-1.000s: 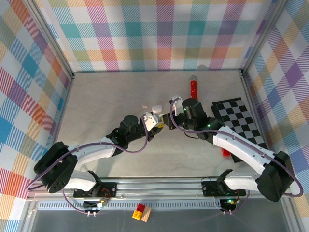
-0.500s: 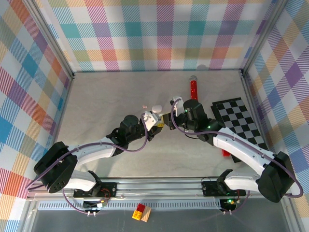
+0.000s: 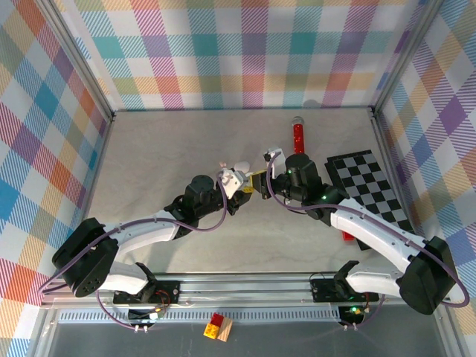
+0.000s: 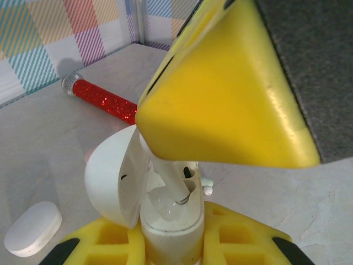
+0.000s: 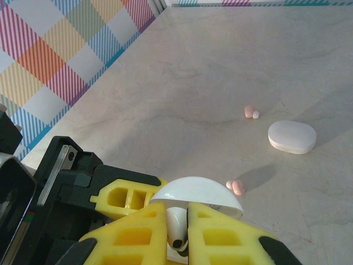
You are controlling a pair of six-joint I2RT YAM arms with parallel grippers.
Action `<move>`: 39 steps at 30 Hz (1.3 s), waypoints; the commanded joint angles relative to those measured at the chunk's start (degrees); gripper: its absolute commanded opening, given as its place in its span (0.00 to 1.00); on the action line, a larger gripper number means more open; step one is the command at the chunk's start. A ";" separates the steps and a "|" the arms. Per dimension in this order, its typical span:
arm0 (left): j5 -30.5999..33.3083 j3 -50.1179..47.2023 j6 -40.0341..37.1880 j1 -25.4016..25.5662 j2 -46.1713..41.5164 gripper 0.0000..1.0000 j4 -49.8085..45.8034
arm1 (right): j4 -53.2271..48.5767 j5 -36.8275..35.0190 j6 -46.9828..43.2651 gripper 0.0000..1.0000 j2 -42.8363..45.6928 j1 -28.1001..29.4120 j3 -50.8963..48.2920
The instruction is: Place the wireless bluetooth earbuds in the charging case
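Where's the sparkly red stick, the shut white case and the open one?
sparkly red stick (image 4: 105,102), left wrist view, middle of its glittery body.
shut white case (image 5: 292,136), right wrist view, middle of its top.
open white case (image 4: 113,176), left wrist view, on its raised lid.

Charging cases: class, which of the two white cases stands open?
The case gripped in the left claw: its lid is flipped up. The other case lies shut on the table.

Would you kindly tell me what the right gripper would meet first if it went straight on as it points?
Likely the open charging case held by the left gripper: the earbud in the right gripper points its stem into it, though contact is unclear.
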State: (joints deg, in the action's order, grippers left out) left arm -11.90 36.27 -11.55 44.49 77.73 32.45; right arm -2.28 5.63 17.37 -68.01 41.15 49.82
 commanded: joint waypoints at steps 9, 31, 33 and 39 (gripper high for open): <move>-0.01 3.02 0.52 0.34 -0.53 0.11 3.85 | -5.95 -2.82 -2.05 0.12 1.47 -0.19 -0.96; 0.59 3.98 2.32 0.33 0.08 0.11 5.48 | -3.35 1.14 0.26 0.14 -1.25 -0.19 -2.57; 0.65 3.98 2.62 0.30 0.05 0.11 5.76 | -3.50 0.93 0.13 0.14 -1.33 -0.21 -2.58; 0.92 4.07 3.50 0.33 0.05 0.11 5.91 | -3.04 0.78 -0.58 0.14 -0.81 -0.19 -3.50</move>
State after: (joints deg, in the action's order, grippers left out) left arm -11.25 36.71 -9.30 44.49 78.54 31.42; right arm -1.61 5.45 17.15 -68.10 40.95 48.56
